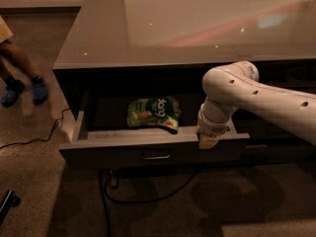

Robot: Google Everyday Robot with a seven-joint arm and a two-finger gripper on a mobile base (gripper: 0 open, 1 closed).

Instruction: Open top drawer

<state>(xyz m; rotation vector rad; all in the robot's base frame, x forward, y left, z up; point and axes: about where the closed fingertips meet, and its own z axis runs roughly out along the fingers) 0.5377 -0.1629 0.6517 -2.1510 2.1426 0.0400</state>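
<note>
The drawer (118, 154) sits under the front edge of the counter (197, 28) and is pulled well out toward me. Its lighter inside walls and floor are exposed, and its dark front stands clear of the cabinet face. A green snack bag (153, 113) lies inside near the middle, toward the back. The small bar handle (156, 155) is centred on the front and nothing touches it. My gripper (207, 141) is off to the right of the handle, down at the top edge of the drawer front near its right end. It is touching the edge or just over it. The claw is partly open, but I cannot tell whether it pinches that edge. The arm (266, 100) reaches in from the right, elbow bent above the drawer's right side. I judge the opening essentially done. At most a little more travel may be left, and then I have to get the gripper clear without nudging the front back in. On the floor a cable (148, 196) runs beneath the drawer. A person (24, 90) in blue shoes stands at far left, well apart from the work.
</note>
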